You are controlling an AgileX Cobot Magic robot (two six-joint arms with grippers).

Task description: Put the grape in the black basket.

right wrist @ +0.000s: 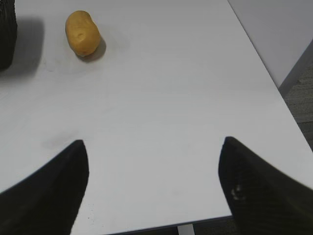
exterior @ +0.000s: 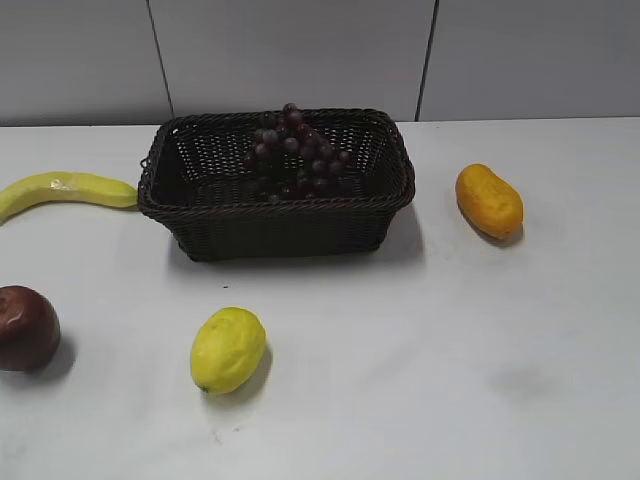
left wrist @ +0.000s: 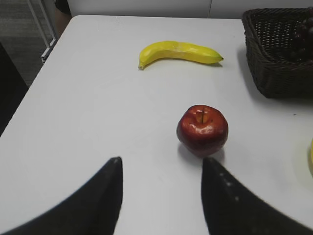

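Note:
The bunch of dark red-purple grapes [exterior: 295, 150] lies inside the black woven basket [exterior: 230, 215] at the back middle of the table, leaning on its far wall. In the left wrist view the basket [left wrist: 274, 54] shows at the top right with some of the grape [left wrist: 304, 30] inside. No gripper shows in the exterior view. My left gripper [left wrist: 161, 164] is open and empty over the near left of the table, just before a red apple. My right gripper [right wrist: 152, 147] is open and empty over the table's near right edge.
A banana [exterior: 65, 192] lies left of the basket. A red apple [exterior: 25, 327] is at the front left and a lemon [exterior: 228, 349] in front of the basket. An orange-yellow fruit [exterior: 489, 200] lies right of the basket. The table edge [right wrist: 171, 224] is just below my right gripper.

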